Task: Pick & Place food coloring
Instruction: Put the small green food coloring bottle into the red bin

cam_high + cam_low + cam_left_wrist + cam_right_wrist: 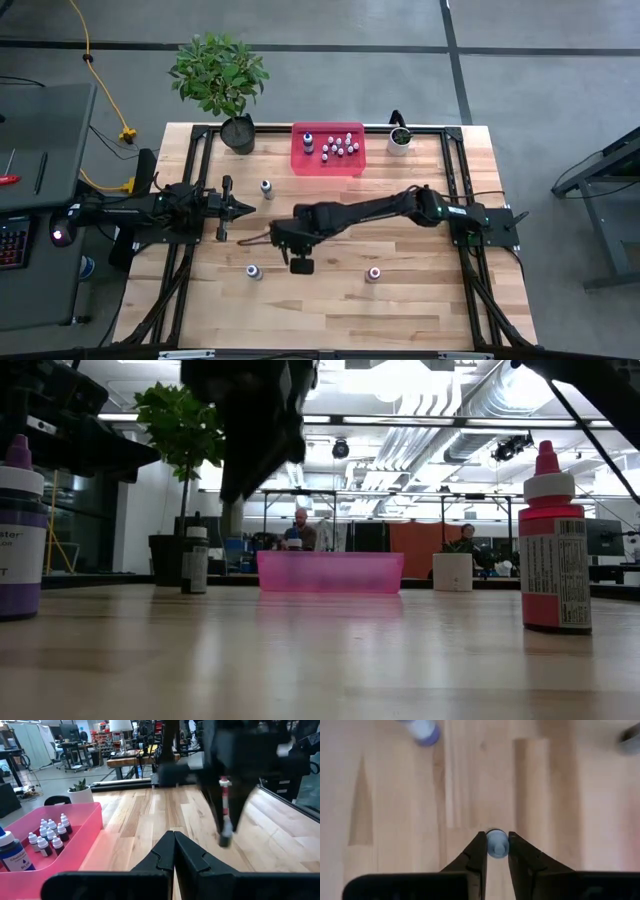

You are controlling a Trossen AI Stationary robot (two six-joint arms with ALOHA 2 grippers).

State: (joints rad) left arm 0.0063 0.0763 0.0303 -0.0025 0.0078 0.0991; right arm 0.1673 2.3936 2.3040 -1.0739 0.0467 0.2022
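On the worktop (330,300) a pink tray (328,163) holds a cluster of small whitish bottles (340,148) beside a blue one (308,143). A leafy plant (220,75) and white pot (399,140) flank it. Purple-capped (254,271) and red (374,273) bottles stand loose, labels unreadable. The right claw (495,851) is clamped on a small bottle (496,843) mid-worktop; the left claw (174,845) is pressed together.

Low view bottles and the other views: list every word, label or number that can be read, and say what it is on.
"ster": a partial word on the purple bottle at the low view's left edge; a lone "T" below it.
Red bottle: printed label, too small to read.
Blue bottle in the pink tray: label print, blurred, not readable.
Small bottle in the right gripper: no text visible.
Nothing else readable.
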